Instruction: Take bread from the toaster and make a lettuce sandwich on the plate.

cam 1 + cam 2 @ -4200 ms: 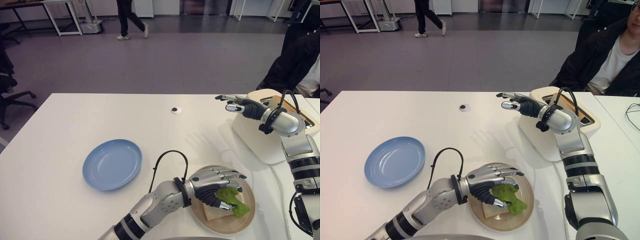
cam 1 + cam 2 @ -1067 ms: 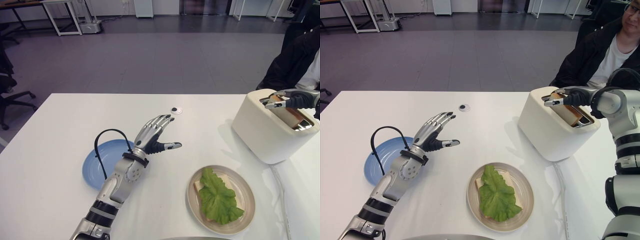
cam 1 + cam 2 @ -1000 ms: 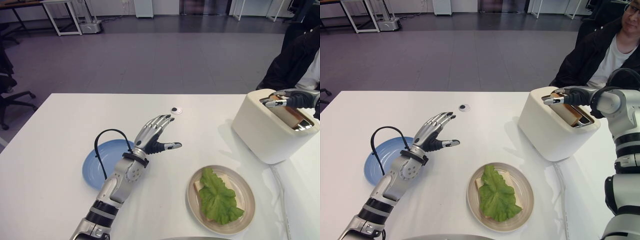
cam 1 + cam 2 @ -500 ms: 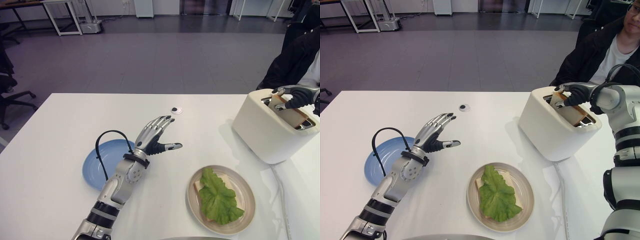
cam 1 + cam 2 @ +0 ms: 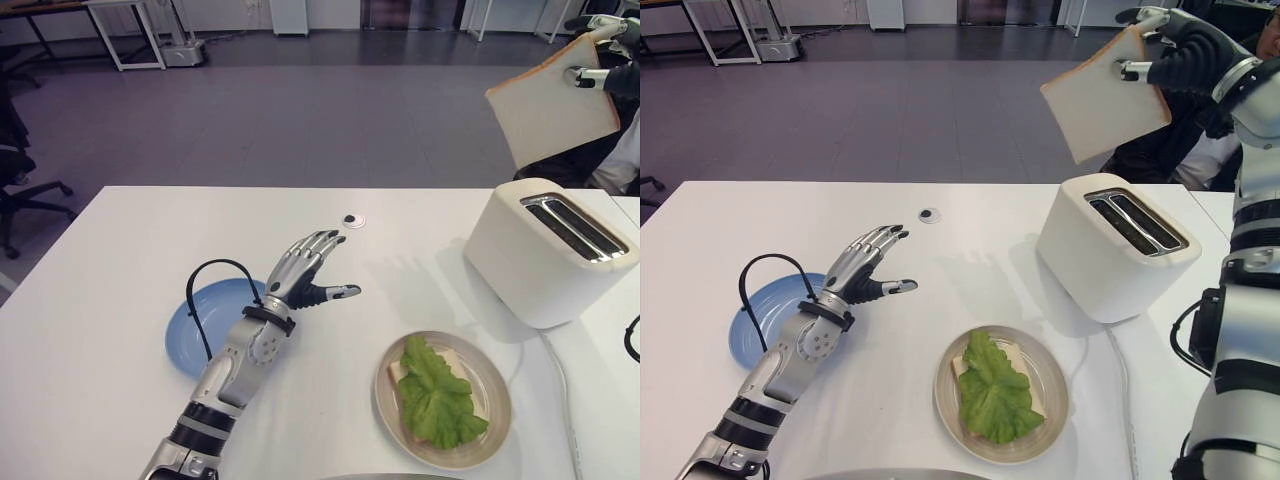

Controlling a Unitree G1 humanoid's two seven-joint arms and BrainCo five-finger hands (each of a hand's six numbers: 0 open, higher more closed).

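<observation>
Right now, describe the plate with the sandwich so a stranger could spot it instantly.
On the white table, look in front of the toaster, toward the near edge. The plate there holds bread topped with a lettuce leaf. It is tan, unlike the blue plate to its left.

Cream toaster (image 5: 540, 260), pale blue plate (image 5: 190, 335), green lettuce (image 5: 432, 395) (tan plate (image 5: 497, 390) beneath), white table (image 5: 120, 260)

The lettuce (image 5: 432, 395) covers most of the lower bread slice (image 5: 457, 361); only strips show at its 10 and 3 o'clock sides. The right robot hand (image 5: 618, 72) is cut off by the picture's edge at 2 o'clock, and its fingers cover a corner of the raised bread slice (image 5: 552, 108). The arm and cable behind the left robot hand (image 5: 300, 275) hide the 3 o'clock rim of the blue plate (image 5: 200, 330). At 12 o'clock on the counter (image 5: 120, 260), a small round thing (image 5: 348, 219) is too small to identify.
</observation>
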